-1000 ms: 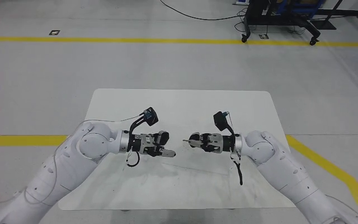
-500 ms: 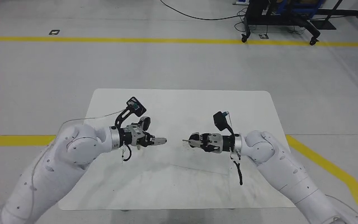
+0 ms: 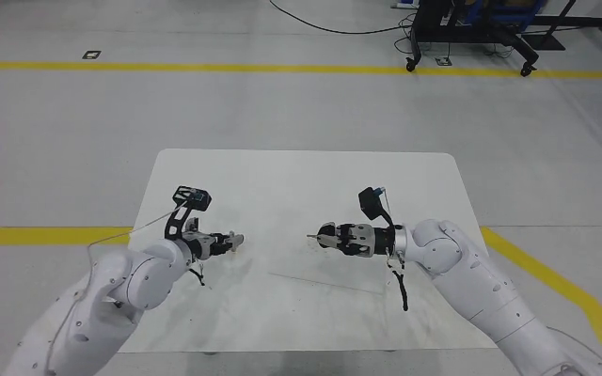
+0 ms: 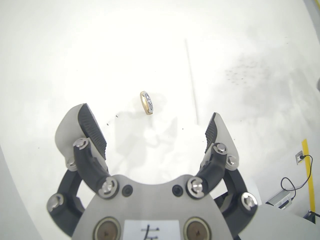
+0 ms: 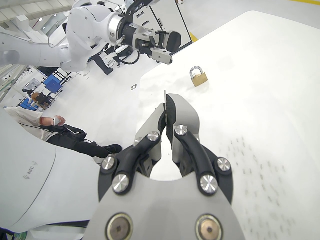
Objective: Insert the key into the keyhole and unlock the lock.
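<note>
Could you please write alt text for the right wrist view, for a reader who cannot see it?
The right gripper is shut on a thin key, its tip poking out in front. Beyond it a brass padlock sits on the white table, and farther off the left gripper hangs open above the table.

sticker (image 4: 151, 229): white, on the metal base plate of the left gripper (image 4: 150, 113)
sticker print: one black character, its lower part out of view

White arms (image 3: 470, 273); left gripper (image 3: 233, 242): black links, silver screws, ribbed pads (image 4: 91, 126)
</note>
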